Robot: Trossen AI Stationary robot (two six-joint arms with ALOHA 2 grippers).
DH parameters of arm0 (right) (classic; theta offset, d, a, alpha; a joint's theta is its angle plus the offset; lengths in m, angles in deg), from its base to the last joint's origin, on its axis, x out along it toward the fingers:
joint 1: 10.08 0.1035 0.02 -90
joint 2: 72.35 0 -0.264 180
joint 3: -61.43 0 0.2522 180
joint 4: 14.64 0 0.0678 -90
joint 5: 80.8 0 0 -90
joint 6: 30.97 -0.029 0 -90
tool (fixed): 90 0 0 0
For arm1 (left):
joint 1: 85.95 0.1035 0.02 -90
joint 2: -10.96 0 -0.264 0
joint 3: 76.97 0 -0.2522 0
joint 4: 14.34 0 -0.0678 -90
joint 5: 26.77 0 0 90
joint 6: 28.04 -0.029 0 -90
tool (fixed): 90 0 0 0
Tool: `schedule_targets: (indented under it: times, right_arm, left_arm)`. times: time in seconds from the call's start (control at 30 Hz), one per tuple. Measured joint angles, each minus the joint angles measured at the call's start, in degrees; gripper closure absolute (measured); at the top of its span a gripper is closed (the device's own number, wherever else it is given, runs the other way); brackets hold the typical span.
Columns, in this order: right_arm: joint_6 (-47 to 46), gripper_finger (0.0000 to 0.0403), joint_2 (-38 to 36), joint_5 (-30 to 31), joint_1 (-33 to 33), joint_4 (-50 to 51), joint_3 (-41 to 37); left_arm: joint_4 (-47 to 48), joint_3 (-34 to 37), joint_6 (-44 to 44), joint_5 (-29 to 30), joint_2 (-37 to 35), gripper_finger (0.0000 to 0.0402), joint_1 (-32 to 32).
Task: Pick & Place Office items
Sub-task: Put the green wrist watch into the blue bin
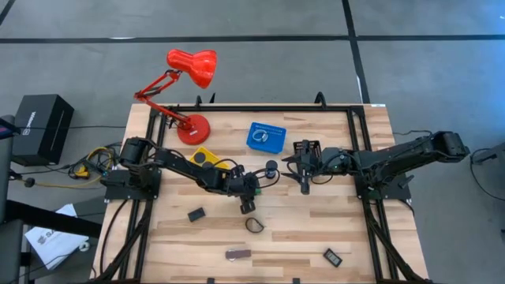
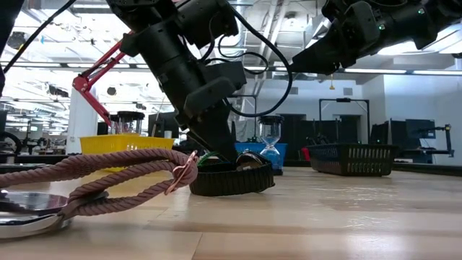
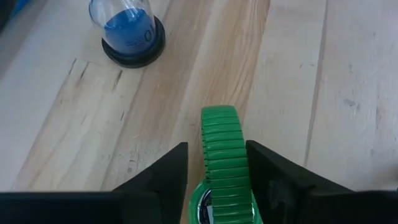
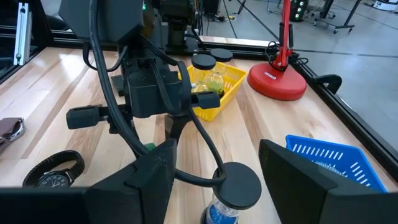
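Note:
My left gripper (image 1: 248,203) reaches out over the table's middle, fingers pointing down, shut on a green watch (image 3: 222,168) with a ribbed strap. In the low view the left gripper (image 2: 216,153) stands just behind a black watch loop (image 2: 231,178) that lies on the wood. My right gripper (image 1: 306,180) hovers open to the right of it, beside a blue hourglass (image 4: 231,190) standing upright. A black block (image 1: 196,214), the black loop (image 1: 254,225), a brownish bar (image 1: 237,254) and another black block (image 1: 332,257) lie loose nearer the near edge. My left gripper has the green watch between its two fingers (image 3: 261,168), at the strap's end beside the case (image 3: 217,196), coming from above. The ribbed strap (image 3: 222,134) sticks out past the fingertips. Whether the watch is off the wood I cannot tell; the black loop hides it in the low view.
A yellow basket (image 1: 207,157), a blue basket (image 1: 266,136) and a black basket (image 1: 308,147) sit along the far side, with a red desk lamp (image 1: 192,126) at the far left. A pink braided band (image 2: 108,173) lies close to the low camera.

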Motion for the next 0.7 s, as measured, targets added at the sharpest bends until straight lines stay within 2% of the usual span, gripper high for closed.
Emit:
schedule_targets:
  times: [0.2, 0.37, 0.57, 0.7]
  right_arm:
    - [0.0, 0.0182, 0.0, 0.0, 0.0, 0.0, 0.0]
    - [0.0, 0.0182, 0.0, 0.0, 0.0, 0.0, 0.0]
    - [0.0, 0.0182, 0.0, 0.0, 0.0, 0.0, 0.0]
    - [0.0, 0.0182, 0.0, 0.0, 0.0, 0.0, 0.0]
  left_arm:
    - [0.1, 0.0, 0.0, -0.2, -0.4, 0.03, -0.1]
    - [0.6, 0.0, 0.0, -0.7, -4.3, 0.0334, -0.5]
    - [0.6, 0.0, -4.5, 1.9, -14.8, 0.0322, -0.2]
    - [1.1, 0.0, -9.4, 8.1, -22.0, 0.0321, 1.2]
